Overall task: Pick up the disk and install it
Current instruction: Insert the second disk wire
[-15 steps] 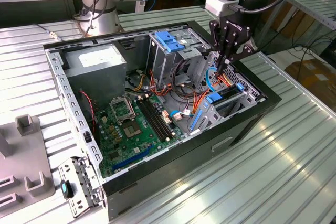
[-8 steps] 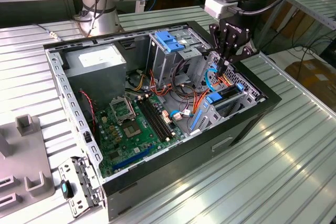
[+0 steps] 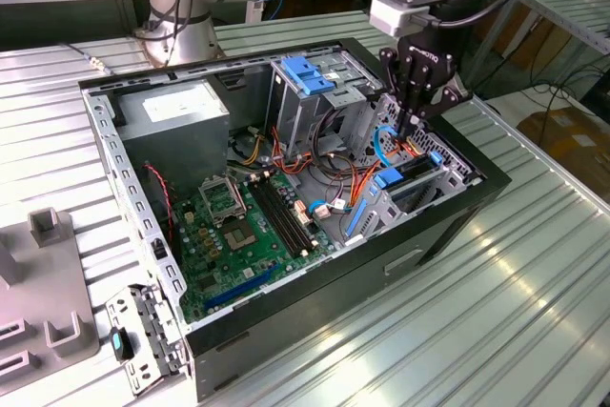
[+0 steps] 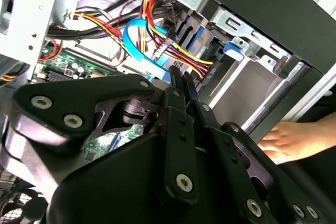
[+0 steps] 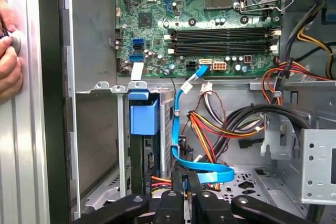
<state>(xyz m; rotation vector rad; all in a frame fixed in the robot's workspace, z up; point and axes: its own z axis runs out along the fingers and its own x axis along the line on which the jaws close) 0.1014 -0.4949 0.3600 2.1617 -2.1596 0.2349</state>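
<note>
The disk (image 5: 149, 145) stands on edge in a slot of the drive bay at the corner of the open computer case (image 3: 448, 226). Its bright blue bracket (image 5: 143, 116) faces the motherboard and also shows in the exterior view (image 3: 393, 178). My gripper (image 3: 408, 131) hangs inside the case just above that bay, on the exterior view's right. In the first wrist view the gripper (image 5: 185, 181) is beside the disk's far end, apart from it and close to a flat blue cable (image 5: 202, 171). The fingers (image 4: 175, 85) are shut on the end of that cable.
Bundles of red, orange and yellow wires (image 5: 220, 124) crowd the space beside the bay. The motherboard (image 3: 238, 226), a power supply (image 3: 176, 116) and a tall metal cage with a blue plate (image 3: 310, 73) fill the case. A person's hand (image 5: 8, 61) rests outside the case wall. Grey fixtures (image 3: 48, 274) stand on the table.
</note>
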